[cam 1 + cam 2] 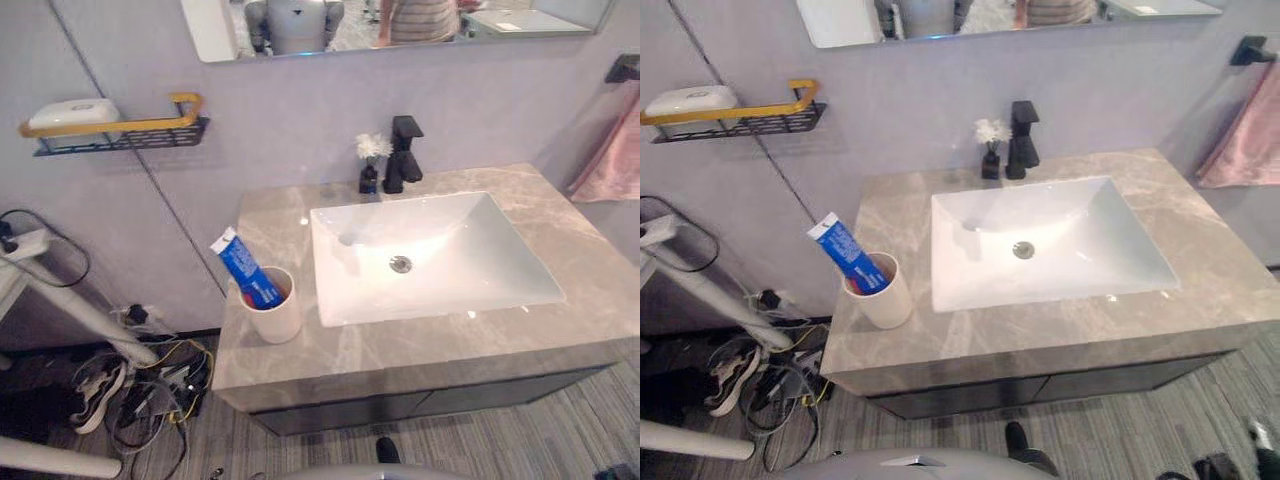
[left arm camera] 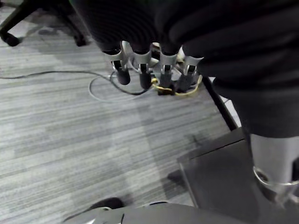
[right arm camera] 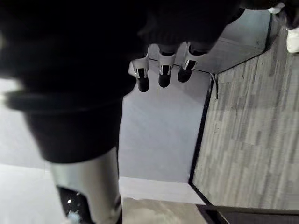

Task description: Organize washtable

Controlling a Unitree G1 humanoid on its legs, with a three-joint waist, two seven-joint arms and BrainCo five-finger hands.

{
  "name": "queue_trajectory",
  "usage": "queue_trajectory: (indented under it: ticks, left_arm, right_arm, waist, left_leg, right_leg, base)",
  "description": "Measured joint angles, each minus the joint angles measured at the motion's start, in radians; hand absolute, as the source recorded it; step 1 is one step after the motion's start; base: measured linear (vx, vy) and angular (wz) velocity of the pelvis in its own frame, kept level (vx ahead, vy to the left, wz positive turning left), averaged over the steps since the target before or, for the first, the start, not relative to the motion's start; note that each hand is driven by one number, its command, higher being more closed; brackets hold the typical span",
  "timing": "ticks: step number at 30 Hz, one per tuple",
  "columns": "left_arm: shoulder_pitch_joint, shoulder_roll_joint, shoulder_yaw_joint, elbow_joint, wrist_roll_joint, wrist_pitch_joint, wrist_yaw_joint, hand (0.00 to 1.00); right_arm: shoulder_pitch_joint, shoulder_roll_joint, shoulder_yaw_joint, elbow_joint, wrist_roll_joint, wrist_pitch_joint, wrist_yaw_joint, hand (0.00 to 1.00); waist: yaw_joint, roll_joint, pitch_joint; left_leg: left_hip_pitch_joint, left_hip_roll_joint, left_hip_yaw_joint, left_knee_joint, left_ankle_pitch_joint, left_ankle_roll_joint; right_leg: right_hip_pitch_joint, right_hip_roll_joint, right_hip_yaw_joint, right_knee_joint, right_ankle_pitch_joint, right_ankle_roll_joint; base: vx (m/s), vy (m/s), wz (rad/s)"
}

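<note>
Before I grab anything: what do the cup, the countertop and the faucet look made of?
Cup: cream, matte, likely ceramic or plastic; no shine. Countertop: grey veined stone or stone-look, polished, showing glints. Faucet: matte black, probably coated metal.

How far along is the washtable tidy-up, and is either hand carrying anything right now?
Looks tidy: the toothpaste tube stands in the cup on the counter, left side; the flower vase sits beside the tap; the soap lies on the wall shelf. In hand: nothing; left hand and right hand hang open. Left: nothing loose that I can see.
</note>
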Motion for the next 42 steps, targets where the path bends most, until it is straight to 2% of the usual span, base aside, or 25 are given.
queue_trajectory:
  ticks: [2, 5, 6, 9, 11, 15, 18, 20, 24, 28, 29, 30, 32, 33, 35, 37, 38, 42]
  left_arm:
    - [-0.001, -0.005, 0.0, 0.0, -0.001, -0.002, 0.014, 0.0]
    - [-0.001, -0.005, -0.002, 0.003, -0.003, -0.004, 0.025, 0.0]
    - [-0.006, -0.002, -0.01, 0.008, -0.003, -0.007, 0.032, 0.0]
    - [-0.021, 0.014, -0.051, 0.015, -0.003, -0.011, 0.039, 0.0]
    - [-0.037, 0.024, -0.066, 0.037, -0.004, -0.019, 0.039, 0.0]
    - [-0.044, 0.039, -0.075, 0.065, -0.011, -0.035, 0.033, 0.0]
    - [-0.066, 0.059, -0.075, 0.135, -0.011, -0.037, 0.014, 0.0]
    - [-0.076, 0.066, -0.074, 0.152, -0.015, -0.036, 0.005, 0.0]
    - [-0.081, 0.073, -0.065, 0.162, -0.058, -0.036, -0.003, 0.0]
    - [-0.08, 0.073, -0.042, 0.165, -0.095, -0.031, 0.004, 0.0]
    - [-0.08, 0.073, -0.034, 0.166, -0.127, -0.031, 0.013, 0.0]
    - [-0.08, 0.073, -0.026, 0.166, -0.188, -0.033, 0.021, 0.0]
    - [-0.08, 0.073, -0.007, 0.159, -0.248, -0.036, 0.03, 0.0]
    - [-0.075, 0.061, 0.026, 0.115, -0.312, -0.041, 0.034, 0.0]
    - [-0.059, 0.03, 0.083, 0.006, -0.442, -0.074, 0.044, 0.0]
    - [-0.031, -0.012, 0.141, -0.176, -0.565, -0.111, 0.054, 0.0]
    - [-0.009, -0.041, 0.165, -0.345, -0.615, -0.136, 0.071, 0.0]
    - [0.009, -0.048, 0.179, -0.751, -0.684, -0.2, 0.11, 0.0]
  right_arm:
    - [0.005, -0.001, 0.072, 0.035, -0.037, -0.001, 0.01, 0.0]
    - [0.013, -0.005, 0.182, 0.18, -0.074, 0.011, 0.051, 0.0]
    - [0.02, -0.015, 0.243, 0.273, -0.097, 0.028, 0.079, 0.0]
    - [0.033, -0.018, 0.303, 0.421, -0.172, 0.046, 0.134, 0.0]
    - [0.027, -0.029, 0.312, 0.514, -0.192, 0.05, 0.179, 0.0]
    - [-0.088, -0.12, 0.301, 0.831, -0.194, 0.047, 0.278, 0.0]
    - [-0.166, -0.155, 0.255, 1.046, -0.192, 0.043, 0.331, 0.0]
    - [-0.19, -0.158, 0.228, 1.116, -0.19, 0.043, 0.349, 0.0]
    - [-0.239, -0.167, 0.216, 1.184, -0.181, 0.043, 0.363, 0.0]
    - [-0.249, -0.17, 0.217, 1.205, -0.181, 0.04, 0.365, 0.0]
    - [-0.254, -0.171, 0.217, 1.212, -0.179, 0.04, 0.364, 0.0]
    - [-0.256, -0.171, 0.222, 1.217, -0.169, 0.039, 0.364, 0.0]
    - [-0.256, -0.171, 0.229, 1.217, -0.143, 0.038, 0.364, 0.0]
    - [-0.255, -0.173, 0.243, 1.217, -0.143, 0.037, 0.364, 0.0]
    - [-0.255, -0.172, 0.255, 1.217, -0.143, 0.033, 0.365, 0.0]
    - [-0.254, -0.171, 0.276, 1.216, -0.142, 0.027, 0.367, 0.0]
    - [-0.248, -0.173, 0.291, 1.214, -0.142, 0.013, 0.368, 0.0]
    - [-0.239, -0.189, 0.326, 1.212, -0.139, 0.001, 0.37, 0.0]
  waist:
    - [-0.005, 0.006, 0.01]
    - [-0.005, 0.005, 0.013]
    - [0.002, 0.007, 0.015]
    - [0.026, 0.009, 0.016]
    - [0.041, 0.009, 0.017]
    - [0.045, 0.003, 0.022]
    - [0.062, -0.002, 0.025]
    - [0.075, -0.007, 0.028]
    - [0.074, -0.013, 0.061]
    - [0.076, -0.018, 0.064]
    - [0.075, -0.018, 0.064]
    - [0.076, -0.03, 0.068]
    - [0.076, -0.023, 0.068]
    - [0.076, -0.036, 0.07]
    - [0.078, -0.031, 0.068]
    - [0.081, -0.042, 0.071]
    - [0.086, -0.042, 0.07]
    - [0.097, -0.034, 0.061]
  left_leg:
    - [0.018, 0.009, 0.033, 0.001, -0.004, -0.005]
    - [0.026, 0.024, 0.057, 0.002, -0.009, -0.012]
    - [0.033, 0.03, 0.067, 0.002, -0.011, -0.016]
    - [0.04, 0.042, 0.065, 0.001, -0.015, -0.021]
    - [0.047, 0.045, 0.054, -0.004, -0.014, -0.021]
    - [0.058, 0.04, 0.0, -0.017, -0.009, -0.023]
    - [0.074, 0.04, -0.044, -0.032, -0.002, -0.028]
    - [0.079, 0.04, -0.067, -0.043, 0.01, -0.03]
    - [0.088, 0.04, -0.112, -0.061, 0.032, -0.035]
    - [0.088, 0.039, -0.14, -0.073, 0.045, -0.037]
    - [0.088, 0.039, -0.151, -0.077, 0.049, -0.038]
    - [0.088, 0.039, -0.156, -0.087, 0.056, -0.04]
    - [0.084, 0.039, -0.17, -0.092, 0.058, -0.042]
    - [0.08, 0.04, -0.18, -0.094, 0.058, -0.043]
    - [0.064, 0.04, -0.194, -0.093, 0.061, -0.045]
    - [0.047, 0.041, -0.215, -0.098, 0.07, -0.049]
    - [0.047, 0.043, -0.226, -0.103, 0.074, -0.05]
    - [0.041, 0.042, -0.236, -0.101, 0.084, -0.047]
  right_leg:
    - [0.002, 0.009, 0.007, 0.016, -0.001, 0.0]
    - [0.004, 0.019, 0.005, 0.022, -0.012, -0.011]
    - [0.007, 0.023, -0.002, 0.022, -0.015, -0.013]
    - [0.02, 0.028, -0.021, 0.019, -0.02, -0.019]
    - [0.037, 0.028, -0.035, 0.008, -0.02, -0.02]
    - [0.073, 0.014, -0.081, -0.011, -0.015, -0.017]
    - [0.108, 0.009, -0.119, -0.033, -0.015, -0.017]
    - [0.112, 0.007, -0.134, -0.033, -0.018, -0.018]
    - [0.133, 0.002, -0.18, -0.033, -0.023, -0.02]
    - [0.14, -0.002, -0.21, -0.033, -0.027, -0.023]
    - [0.141, -0.003, -0.217, -0.033, -0.028, -0.025]
    - [0.141, -0.004, -0.226, -0.036, -0.032, -0.029]
    - [0.141, -0.004, -0.234, -0.038, -0.033, -0.031]
    - [0.14, -0.004, -0.241, -0.039, -0.039, -0.027]
    - [0.131, -0.005, -0.25, -0.039, -0.039, -0.027]
    - [0.122, -0.007, -0.269, -0.037, -0.042, -0.031]
    - [0.123, -0.005, -0.274, -0.034, -0.044, -0.032]
    - [0.124, -0.01, -0.296, -0.033, -0.038, -0.036]
  base:
    - [0.02, -0.008, -0.26]
    - [0.01, -0.021, -0.13]
    - [0.03, -0.037, -0.11]
    - [0.03, -0.031, 0.07]
    - [0.04, -0.02, 0.25]
    - [0.05, 0.016, 0.36]
    - [0.06, 0.002, 0.36]
    - [0.05, -0.027, 0.34]
    - [0.0, -0.031, 0.32]
    - [-0.04, -0.025, 0.23]
    - [-0.06, -0.026, 0.19]
    - [-0.07, -0.027, 0.2]
    - [-0.07, -0.022, 0.15]
    - [-0.06, -0.03, 0.18]
    - [-0.05, -0.033, 0.23]
    - [-0.02, -0.038, 0.3]
    - [0.01, -0.038, 0.23]
    - [0.05, -0.008, 0.15]
